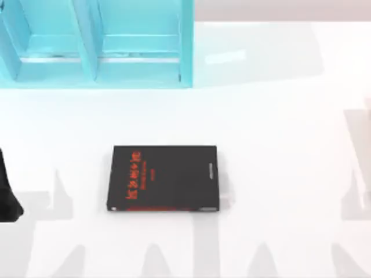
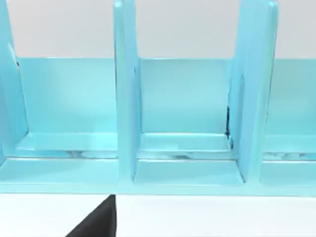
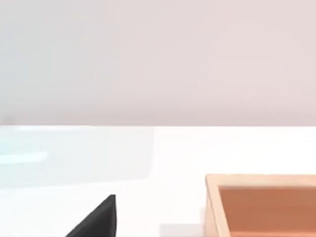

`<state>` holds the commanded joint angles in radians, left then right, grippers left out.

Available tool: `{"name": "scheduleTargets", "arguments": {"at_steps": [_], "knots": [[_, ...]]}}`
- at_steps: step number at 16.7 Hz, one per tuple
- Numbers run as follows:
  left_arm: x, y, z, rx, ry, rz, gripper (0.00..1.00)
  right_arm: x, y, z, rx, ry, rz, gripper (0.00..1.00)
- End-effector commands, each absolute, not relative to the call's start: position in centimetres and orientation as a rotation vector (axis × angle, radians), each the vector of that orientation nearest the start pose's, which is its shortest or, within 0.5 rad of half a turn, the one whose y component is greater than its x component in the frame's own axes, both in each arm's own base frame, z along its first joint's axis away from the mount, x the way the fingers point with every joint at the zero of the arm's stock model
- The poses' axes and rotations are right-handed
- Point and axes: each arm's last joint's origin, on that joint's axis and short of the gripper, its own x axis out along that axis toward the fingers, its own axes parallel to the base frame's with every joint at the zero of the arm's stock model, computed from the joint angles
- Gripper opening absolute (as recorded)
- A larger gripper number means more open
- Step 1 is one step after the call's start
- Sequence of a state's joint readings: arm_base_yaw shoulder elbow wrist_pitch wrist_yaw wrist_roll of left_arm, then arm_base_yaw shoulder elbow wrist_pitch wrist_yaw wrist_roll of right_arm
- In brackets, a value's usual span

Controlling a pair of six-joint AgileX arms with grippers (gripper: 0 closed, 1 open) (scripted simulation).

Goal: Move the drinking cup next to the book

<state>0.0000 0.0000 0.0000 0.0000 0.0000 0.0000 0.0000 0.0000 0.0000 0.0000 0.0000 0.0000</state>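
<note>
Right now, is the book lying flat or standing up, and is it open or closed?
Flat and closed: the book lies cover-up on the white table, red lettering facing up, below the turquoise shelf unit.

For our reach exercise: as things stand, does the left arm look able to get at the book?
Probably yes: nothing stands between the left arm and the book, whose cover lies uncovered.

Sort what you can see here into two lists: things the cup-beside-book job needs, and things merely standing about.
Needed for the job:
- book, lying flat mid-table

Merely standing about:
- turquoise shelf unit, at the table's back left
- wooden box, open-topped
- table
</note>
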Motion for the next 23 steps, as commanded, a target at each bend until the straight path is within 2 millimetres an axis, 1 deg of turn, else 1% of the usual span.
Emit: {"name": "scheduleTargets", "arguments": {"at_steps": [3,6,8,10,13,15,18,21,23], "knots": [[10.6,-0.1,16.1,0.01,0.009,0.003,1.0,10.6,-0.1,16.0,0.0,0.0,0.0,1.0],[10.7,0.2,17.1,0.102,0.093,0.023,1.0,10.6,-0.1,16.0,0.0,0.0,0.0,1.0],[11.0,0.5,18.2,0.213,0.191,0.033,1.0,10.6,-0.1,16.0,0.0,0.0,0.0,1.0],[11.6,0.9,19.4,0.36,0.32,0.026,1.0,10.6,-0.1,16.0,0.0,0.0,0.0,1.0],[12.9,1.9,21.0,0.625,0.563,-0.049,1.0,10.6,-0.1,16.0,0.0,0.0,0.0,1.0],[14.2,2.7,21.7,0.799,0.737,-0.157,1.0,10.6,-0.1,16.0,0.0,0.0,0.0,1.0],[16.2,4.3,22.4,0.995,0.974,-0.393,1.0,10.6,-0.1,16.0,0.0,0.0,0.0,1.0],[18.2,6.1,22.7,1.099,1.138,-0.662,1.0,10.6,-0.1,16.0,0.0,0.0,0.0,1.0],[19.5,7.4,22.9,1.144,1.194,-0.837,1.0,10.6,-0.1,16.0,0.0,0.0,0.0,1.0]]}}
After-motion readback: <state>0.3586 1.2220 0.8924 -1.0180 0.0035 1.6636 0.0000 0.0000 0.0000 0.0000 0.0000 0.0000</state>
